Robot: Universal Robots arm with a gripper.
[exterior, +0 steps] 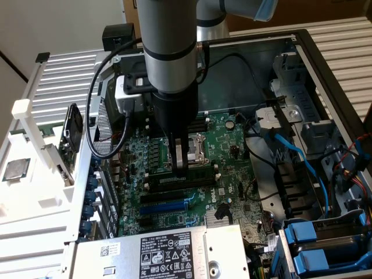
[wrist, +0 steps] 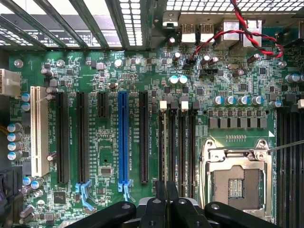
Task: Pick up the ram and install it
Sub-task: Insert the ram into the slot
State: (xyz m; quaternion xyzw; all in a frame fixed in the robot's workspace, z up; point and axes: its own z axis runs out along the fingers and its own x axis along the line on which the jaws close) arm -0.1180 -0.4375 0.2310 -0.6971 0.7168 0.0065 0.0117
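Exterior view: a Universal Robots arm is reaching straight down into an open computer case (exterior: pixel 325 64), its gripper (exterior: pixel 179 168) hanging just over the green motherboard (exterior: pixel 232 145) beside the empty processor socket (exterior: pixel 197 148). The gripper's fingers are standing pressed together, closed on the ram (exterior: pixel 195 172), a narrow green stick that is lying lengthwise along a memory slot (exterior: pixel 174 183) at the fingertips; whether it is fully seated cannot be told. The wrist view is looking down on the board, with the black fingers (wrist: pixel 160 209) meeting at a thin dark edge directly above the group of black memory slots (wrist: pixel 178 142), next to the open silver socket frame (wrist: pixel 236 178). A long blue expansion slot (wrist: pixel 123 137) is running parallel to them, further from the socket. At the exterior view's left, a square silver-topped processor chip (exterior: pixel 15 169) is resting on the white counter (exterior: pixel 35 215), well apart from the case.
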